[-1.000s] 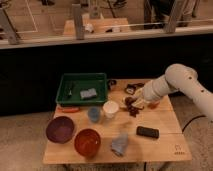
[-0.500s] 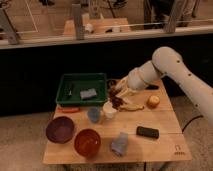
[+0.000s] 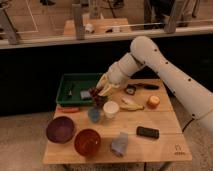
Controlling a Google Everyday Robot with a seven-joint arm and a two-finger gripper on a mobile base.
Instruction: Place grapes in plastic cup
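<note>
Gripper [image 3: 101, 92] is clenched on the grapes [image 3: 98, 101], with the arm reaching in from the right across the table [image 3: 165, 120]. It sits at the front edge of the green tray [image 3: 75, 85]. The dark bunch hangs down from the claw, right over the plastic cup [image 3: 93, 115], the small blue-grey one just left of the white cup [image 3: 110, 108].

The lowest grapes neither touch the rim nor have entered the cup; they hang well above it.

Progress: pickup done, carry still under way as far as I can see. Left to do: finish the carry, lower a good way, let go so the bunch drops inside the cup, then pull the arm clear.

Judgement: late in the task, release not yet made. Risk is the white cup standing so close beside it, and the bunch is long, so it could catch the rim or tip the light cup. Red bowl [image 3: 87, 141] and purple bowl [image 3: 60, 129] sit nearer the front, not involved.
</note>
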